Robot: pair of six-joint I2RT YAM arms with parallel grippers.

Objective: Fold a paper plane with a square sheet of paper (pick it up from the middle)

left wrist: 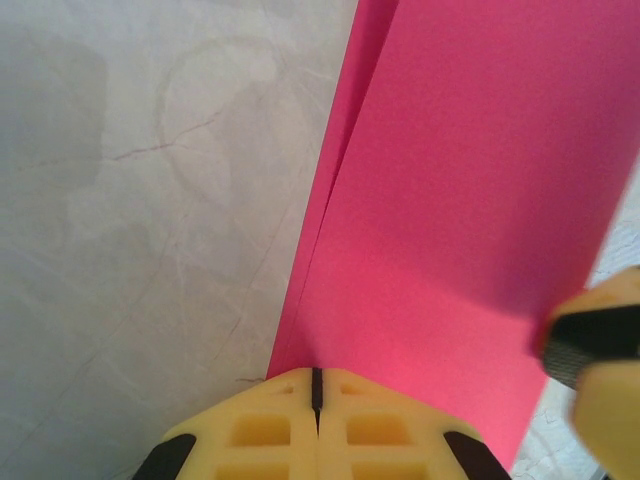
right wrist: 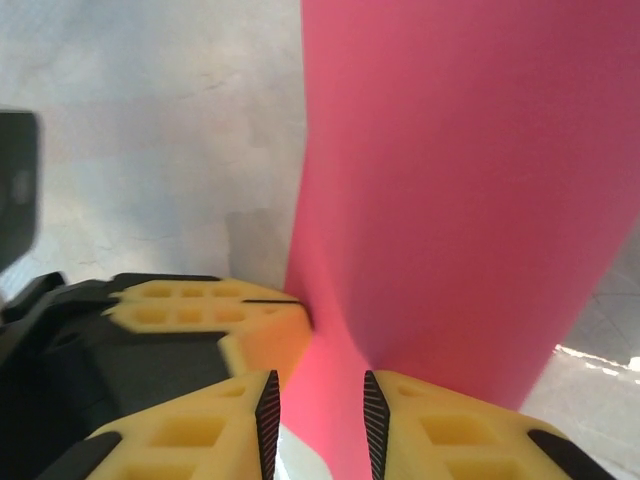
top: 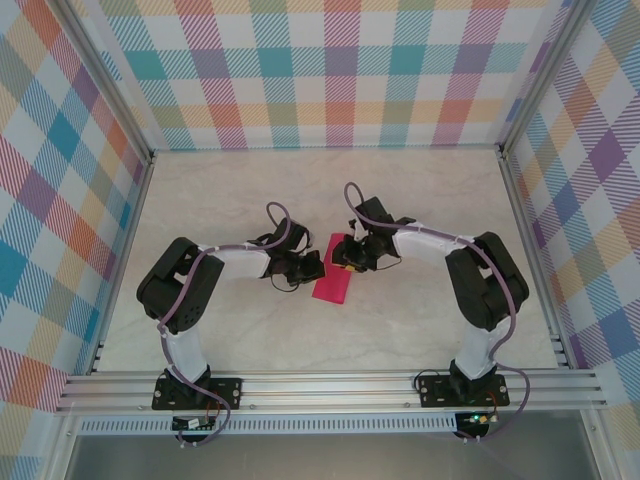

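Right wrist: paper (right wrist: 450, 200) (folded) inside end effector (right wrist: 318, 405)

The pale marbled table (top: 250, 200) bears the folded pink paper (top: 333, 278) near its middle.

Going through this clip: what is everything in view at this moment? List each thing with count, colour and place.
sheet of paper: one, magenta-pink, folded into a narrow rectangle, at the table's middle between the two tools
table: one, pale marbled, floor of the cell
walls: three, pastel plaid, at the back and both sides
frame rail: one, silver, along the near edge, with the arm bases on it
cables: two, purple, looped along the arms
arms: two, black and white, bent inward
left tool: yellow, shut, seemingly pinching the sheet's edge
right tool: yellow, jaws apart, sheet between them
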